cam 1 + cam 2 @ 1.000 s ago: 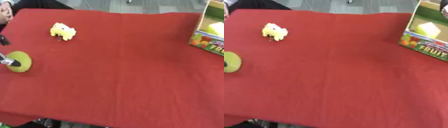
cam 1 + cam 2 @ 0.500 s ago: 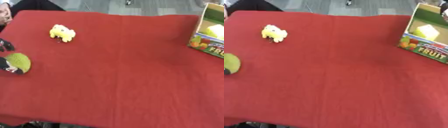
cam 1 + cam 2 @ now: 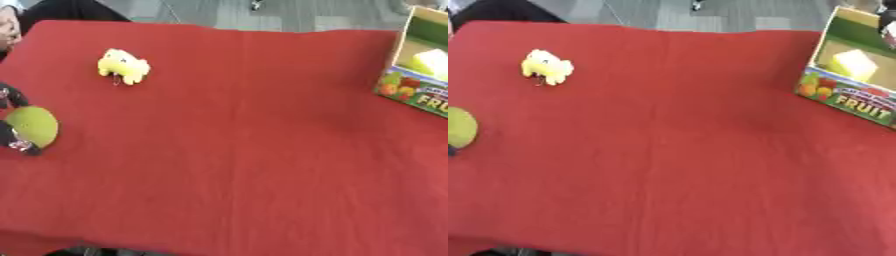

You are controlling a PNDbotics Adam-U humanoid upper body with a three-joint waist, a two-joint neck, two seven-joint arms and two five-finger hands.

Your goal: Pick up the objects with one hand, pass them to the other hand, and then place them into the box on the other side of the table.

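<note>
A round green fruit-like object (image 3: 33,126) lies at the left edge of the red tablecloth (image 3: 245,150). My left hand (image 3: 12,141) reaches in from that edge, its dark fingers curled round the fruit above and below; most of the hand is out of frame. A yellow plush toy (image 3: 122,65) lies at the far left, apart from the hand. At the far right stands the open fruit-printed box (image 3: 843,98) with a pale yellow block (image 3: 850,65) inside it.
The cloth's front edge (image 3: 52,239) runs along the bottom left. A dark blurred shape (image 3: 887,30) shows at the right edge above the box; I cannot make out what it is. A person's dark clothing (image 3: 70,10) sits beyond the far left corner.
My left hand's fingers have closed round the green fruit, which stays near the left edge. The whole picture has shifted slightly, so the camera moved. The toy and box kept their places.
</note>
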